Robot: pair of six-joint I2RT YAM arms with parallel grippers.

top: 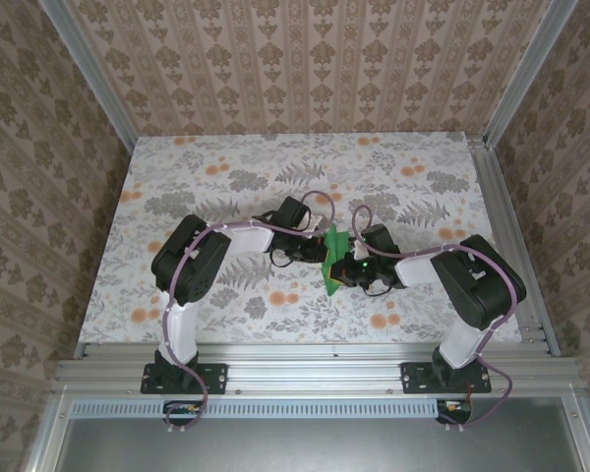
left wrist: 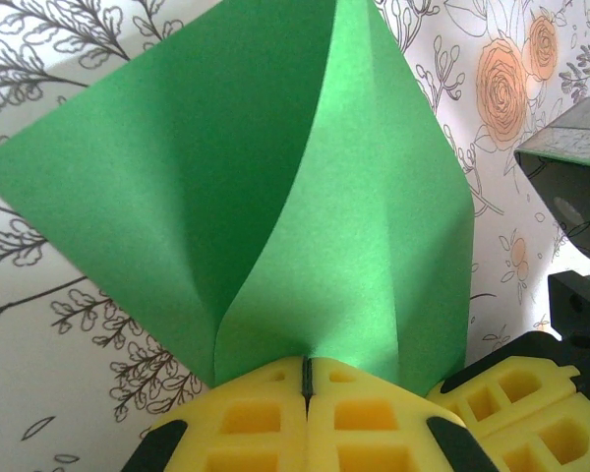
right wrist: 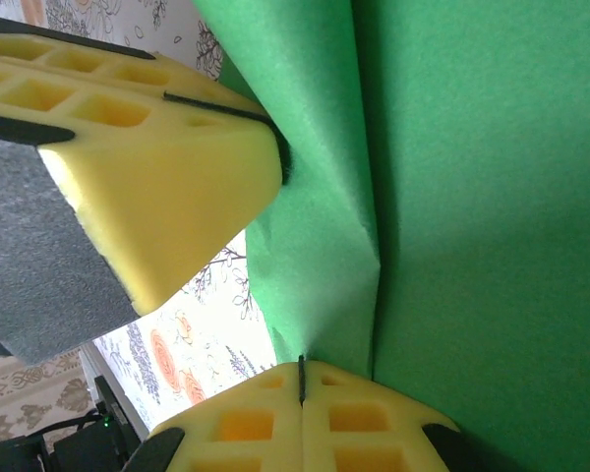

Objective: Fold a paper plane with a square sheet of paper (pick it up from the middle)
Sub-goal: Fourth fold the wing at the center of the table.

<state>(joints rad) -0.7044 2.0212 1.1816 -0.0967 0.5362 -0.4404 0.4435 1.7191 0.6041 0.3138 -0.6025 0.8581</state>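
**Sheet of paper** (top: 332, 256). Bright green and creased, it is held up between your two grippers just right of the table's middle. You cannot tell whether its lower tip touches the surface.

**Edges.** In the left wrist view the sheet fans out from the pinch. One corner points left, one flap curls over another along a soft centre fold, and the right edge drops straight down beside the other gripper's yellow fingers (left wrist: 511, 398). The top runs out of frame.

**Left gripper** (left wrist: 306, 379). Its fingers are pressed together on the sheet's lower edge, and the paper rises straight out of the seam.

**Right gripper** (right wrist: 301, 382). Its fingers are also pressed together, pinching the sheet where a crease meets the seam. The left gripper's fingers (right wrist: 157, 147) sit just beside it, against the same fold.

**Open room.** The table (top: 226, 172) is bare floral print all round. You have wide room on the far half and to the left and right of both arms.

**Surroundings.** Patterned walls (top: 305, 69) close off three sides, with metal posts at the far corners. A metal rail (top: 305, 366) runs along the near edge and carries both arm bases.

**In the way.** The two grippers crowd each other at the paper, near enough to touch. Lilac cables (top: 320, 200) loop above both wrists, close over the sheet.
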